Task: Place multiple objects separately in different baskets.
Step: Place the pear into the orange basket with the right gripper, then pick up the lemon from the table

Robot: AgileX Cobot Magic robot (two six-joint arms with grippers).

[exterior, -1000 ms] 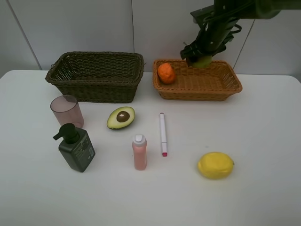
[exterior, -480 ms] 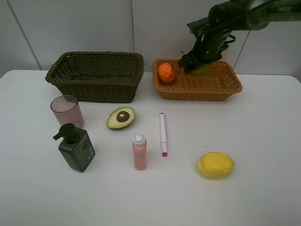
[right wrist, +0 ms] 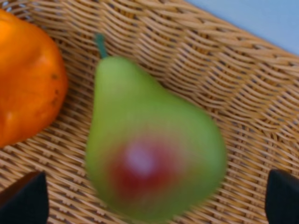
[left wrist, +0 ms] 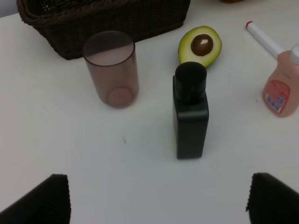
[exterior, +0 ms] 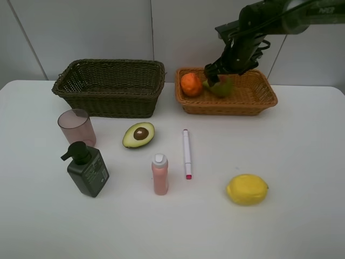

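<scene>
White table [exterior: 302, 156], tan basket [exterior: 253, 106]: orange [exterior: 191, 84], pear [exterior: 222, 89]

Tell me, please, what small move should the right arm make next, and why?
Probably lift the right gripper straight up out of the orange-tan basket. Its jaws stand open, and the pear lies free on the basket floor beside the orange, so nothing is left to hold there.

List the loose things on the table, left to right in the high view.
Cup → avocado → pink bottle → marker → lemon. The pump bottle stands in front of the cup, too much in line with it to order.
</scene>
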